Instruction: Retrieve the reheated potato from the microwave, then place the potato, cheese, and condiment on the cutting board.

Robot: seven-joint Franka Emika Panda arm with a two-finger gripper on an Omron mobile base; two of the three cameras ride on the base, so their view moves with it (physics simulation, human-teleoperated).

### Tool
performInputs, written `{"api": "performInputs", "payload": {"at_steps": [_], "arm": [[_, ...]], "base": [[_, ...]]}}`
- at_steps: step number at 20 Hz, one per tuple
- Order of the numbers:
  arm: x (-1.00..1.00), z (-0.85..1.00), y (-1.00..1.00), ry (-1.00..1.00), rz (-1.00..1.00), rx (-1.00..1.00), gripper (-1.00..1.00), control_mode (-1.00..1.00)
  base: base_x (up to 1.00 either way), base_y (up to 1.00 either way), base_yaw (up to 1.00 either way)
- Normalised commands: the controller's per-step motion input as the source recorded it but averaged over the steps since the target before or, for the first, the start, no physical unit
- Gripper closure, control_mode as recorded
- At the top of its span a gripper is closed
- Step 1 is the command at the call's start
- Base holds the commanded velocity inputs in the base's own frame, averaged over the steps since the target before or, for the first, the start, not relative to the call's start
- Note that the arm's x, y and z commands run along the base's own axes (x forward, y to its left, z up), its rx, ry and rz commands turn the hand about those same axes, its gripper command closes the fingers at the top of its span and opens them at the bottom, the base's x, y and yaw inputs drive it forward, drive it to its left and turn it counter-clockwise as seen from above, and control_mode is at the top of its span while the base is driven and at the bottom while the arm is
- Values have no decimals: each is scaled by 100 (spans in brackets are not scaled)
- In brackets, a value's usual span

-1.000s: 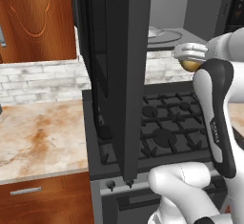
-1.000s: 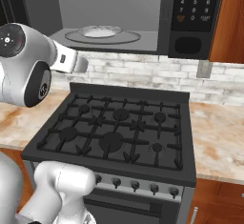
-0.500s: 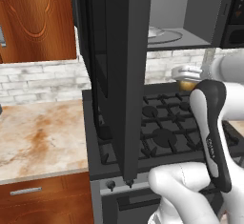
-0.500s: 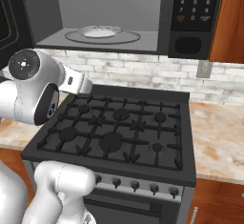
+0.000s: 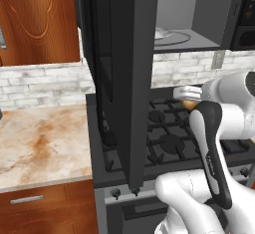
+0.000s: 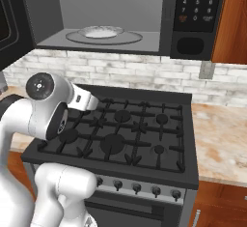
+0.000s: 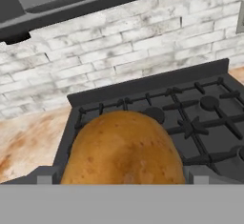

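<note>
The microwave [image 6: 116, 18] hangs above the stove [image 6: 120, 134] with its door [image 5: 127, 73] swung wide open, and its grey interior holds only the glass turntable and an empty pale plate [image 6: 100, 31]. So the retrieval looks done: the potato [image 7: 125, 149] is out of the oven and sits between the fingers of the gripper [image 5: 189, 97], which holds it with its jaws spread wide around it. In the hand view the potato fills the space between the two finger tips, with the stove's grates and the brick backsplash beyond it. In the left base view a sliver of it shows under the hand, above the burners.

What remains appears to be most of the task: carrying the potato to the cutting board, then bringing the cheese and the condiment there too.
</note>
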Motion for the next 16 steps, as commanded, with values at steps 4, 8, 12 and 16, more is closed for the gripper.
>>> {"api": "performInputs", "payload": {"at_steps": [4,8,12,16], "arm": [[17,-41,-1,8,0,0,100,-100],[7,-18,-1,6,1,0,100,-100],[0,0,0,0,0,0,100,-100],[0,0,0,0,0,0,100,-100]], "base": [[0,0,0],[0,0,0],[0,0,0],[0,0,0]]}}
